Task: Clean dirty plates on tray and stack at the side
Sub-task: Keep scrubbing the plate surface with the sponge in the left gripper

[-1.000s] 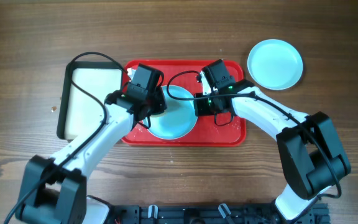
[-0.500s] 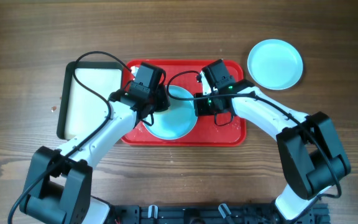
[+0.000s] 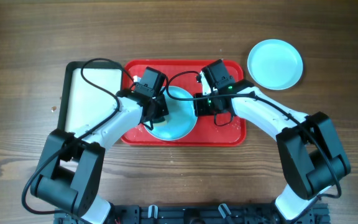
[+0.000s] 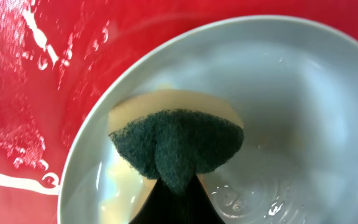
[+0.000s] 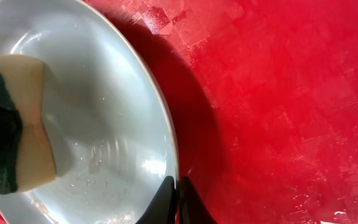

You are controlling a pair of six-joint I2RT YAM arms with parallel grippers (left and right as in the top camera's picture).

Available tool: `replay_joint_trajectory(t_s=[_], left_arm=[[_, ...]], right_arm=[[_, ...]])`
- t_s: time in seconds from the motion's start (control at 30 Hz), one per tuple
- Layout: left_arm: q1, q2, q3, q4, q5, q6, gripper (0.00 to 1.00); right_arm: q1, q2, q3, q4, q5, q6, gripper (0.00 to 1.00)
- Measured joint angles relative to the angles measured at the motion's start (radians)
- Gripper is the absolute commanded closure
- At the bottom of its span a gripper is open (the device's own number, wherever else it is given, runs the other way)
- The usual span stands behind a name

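Nearest to me, at the front edge of the wooden worktop (image 3: 328, 37), both arms are leaning away over the red tray (image 3: 232, 130), which is lying lengthwise in the middle. A pale blue plate (image 3: 178, 121) is sitting on the tray floor, left of its centre, and both sets of fingers are meeting at it from opposite sides.

The left fingers (image 4: 174, 202) are pinching a sponge (image 4: 176, 146), clamped tight on its middle so that it is folding. Its dark green scouring face is pointing toward the wrist camera, with the yellow foam showing behind and below it. The sponge is pressing against the inside of the plate on its left half. Beads and streaks of water are shining on the plate's floor and on the red plastic beside it.

The right fingers (image 5: 176, 202) are closing on the plate's right rim, nipping the thin edge between them. That side of the plate is casting a dark shadow on the textured red floor.

Off to the left, a cream tray (image 3: 82, 109) with a black rim is lying just beside the red one. Farthest away, at the far right of the worktop and close beside the tray, a second plate (image 3: 275, 64) is resting upright on the wood.
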Motion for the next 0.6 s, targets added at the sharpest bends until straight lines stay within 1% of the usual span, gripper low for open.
replay_joint_trajectory(t_s=[0.13, 0.3, 0.6], left_arm=[[0.000, 0.000, 0.000, -0.025, -0.008, -0.001, 0.96], [0.000, 0.000, 0.004, -0.061, -0.011, -0.032, 0.96], [-0.007, 0.002, 0.005, -0.040, -0.045, -0.086, 0.96]], right_arm=[[0.000, 0.000, 0.000, 0.000, -0.002, 0.000, 0.96], [0.000, 0.000, 0.000, 0.001, -0.013, 0.000, 0.96], [0.000, 0.000, 0.000, 0.003, -0.014, 0.000, 0.96]])
